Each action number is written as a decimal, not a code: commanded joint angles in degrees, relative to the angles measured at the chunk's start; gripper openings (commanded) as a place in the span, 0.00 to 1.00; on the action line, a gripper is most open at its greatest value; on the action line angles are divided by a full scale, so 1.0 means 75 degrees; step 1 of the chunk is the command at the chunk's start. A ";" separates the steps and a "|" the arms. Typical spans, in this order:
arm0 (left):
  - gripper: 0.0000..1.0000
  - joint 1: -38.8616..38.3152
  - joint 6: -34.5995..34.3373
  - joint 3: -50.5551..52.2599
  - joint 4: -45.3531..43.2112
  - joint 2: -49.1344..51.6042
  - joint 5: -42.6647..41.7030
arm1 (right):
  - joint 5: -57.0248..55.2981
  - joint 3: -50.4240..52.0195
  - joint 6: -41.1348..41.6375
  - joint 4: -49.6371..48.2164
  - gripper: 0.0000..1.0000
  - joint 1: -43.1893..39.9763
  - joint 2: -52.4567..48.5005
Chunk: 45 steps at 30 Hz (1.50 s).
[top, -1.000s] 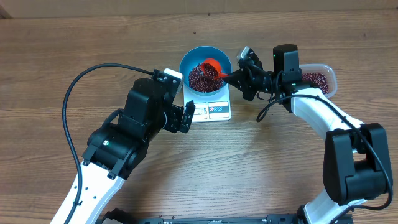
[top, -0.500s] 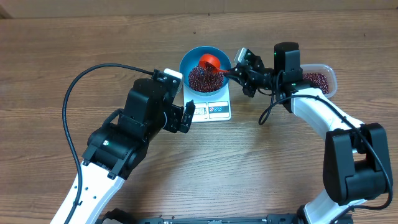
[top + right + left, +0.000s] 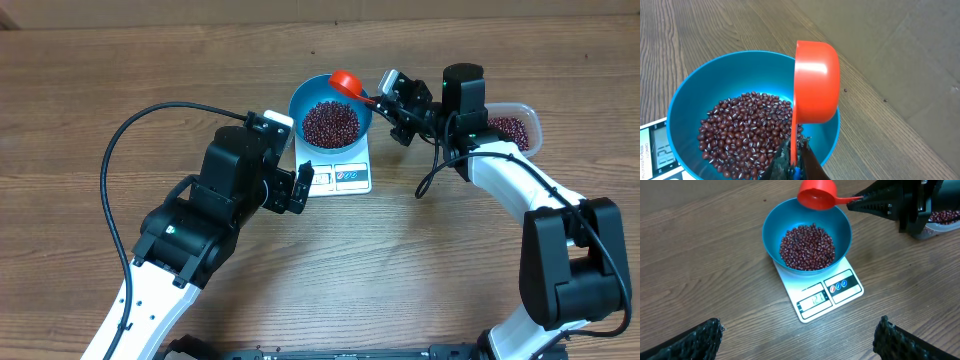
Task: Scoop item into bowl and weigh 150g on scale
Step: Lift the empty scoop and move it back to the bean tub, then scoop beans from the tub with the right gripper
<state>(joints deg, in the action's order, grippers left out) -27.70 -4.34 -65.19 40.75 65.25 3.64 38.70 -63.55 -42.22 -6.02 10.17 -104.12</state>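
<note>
The blue bowl (image 3: 300, 100) stands on the white scale (image 3: 345, 177) and holds a heap of dark red-brown beans, the item (image 3: 330, 123). My right gripper (image 3: 380, 100) is shut on the thin handle of a red scoop (image 3: 347, 80), which hangs over the bowl's far rim. In the right wrist view the scoop (image 3: 815, 82) is turned on its side above the bowl (image 3: 715, 75) and beans (image 3: 745, 130), with the gripper (image 3: 792, 159) clamped on its handle. My left gripper (image 3: 797, 332) stands open and empty to the left of the scale (image 3: 827, 292).
A clear plastic tub (image 3: 517, 128) with more beans sits at the right behind my right arm. A black cable (image 3: 130, 130) loops over the table to the left of my left arm. A cardboard wall runs along the table's far edge.
The right gripper has drawn the red scoop from over the beans in the bowl back to the bowl's far rim. The left arm has not moved.
</note>
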 commanded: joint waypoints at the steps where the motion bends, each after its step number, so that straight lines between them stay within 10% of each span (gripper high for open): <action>1: 1.00 0.0041 -0.0052 -0.0012 -0.0006 -0.0003 -0.0067 | -0.0012 -0.0029 0.0029 -0.0047 0.04 0.0035 0.0015; 11: 0.99 0.0041 -0.0052 -0.0012 -0.0009 -0.0003 -0.0067 | -0.0493 -0.0029 0.0796 0.0807 0.04 0.0003 0.1451; 28: 1.00 0.0041 -0.0052 -0.0012 -0.0009 -0.0003 -0.0067 | -0.6368 -0.0029 0.3177 0.4876 0.04 -0.0921 0.3421; 45: 1.00 0.0041 -0.0052 -0.0012 -0.0009 -0.0003 -0.0067 | -0.6289 -0.0026 0.3660 0.6420 0.04 -0.2270 0.2398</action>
<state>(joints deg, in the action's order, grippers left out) -27.70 -4.34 -65.19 40.75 65.25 3.64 -9.96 -63.53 -15.29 42.15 -6.76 -83.35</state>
